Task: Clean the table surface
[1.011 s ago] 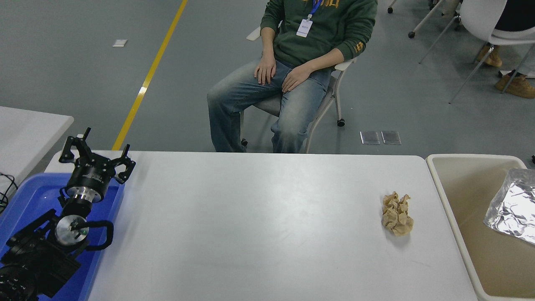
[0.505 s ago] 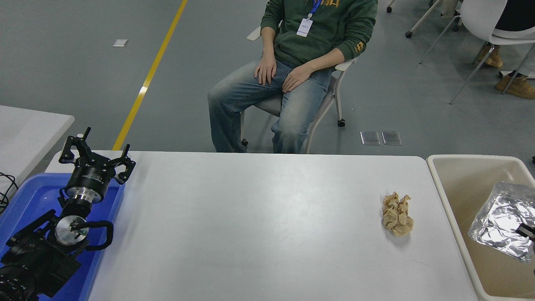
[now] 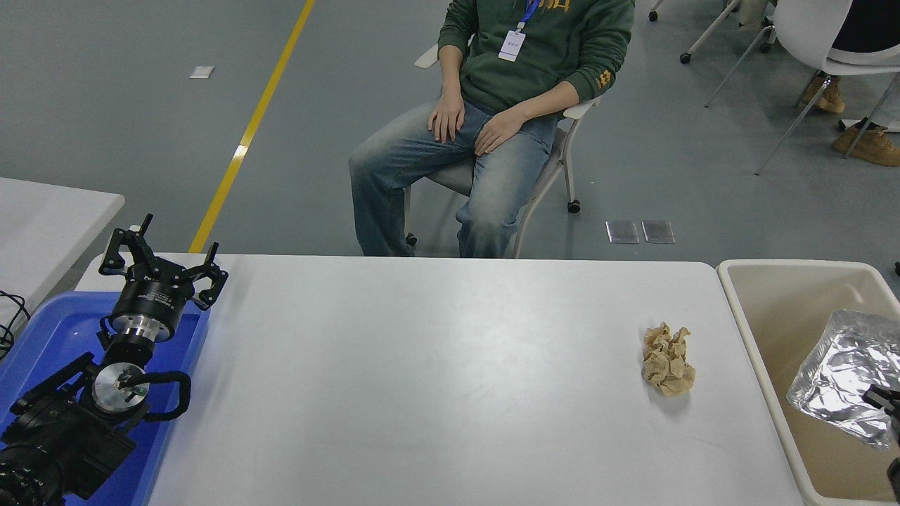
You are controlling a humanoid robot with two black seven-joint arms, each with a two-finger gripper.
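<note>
The table surface is a wide white top with rounded corners. A crumpled brown paper ball lies on it near the right end. A crumpled sheet of silver foil sits inside the beige bin just past the table's right edge. Only a small black part of my right gripper shows at the picture's right edge, against the foil's lower right corner. My left gripper is parked open at the far left, above a blue tray.
A person sits on a chair beyond the table's far edge, hands resting on their thighs. A smaller white table stands at the left. More chairs stand at the top right.
The foil has dropped lower and to the left inside the bin. A black tip of the right gripper has come into view at the right edge. The left arm has not moved.
</note>
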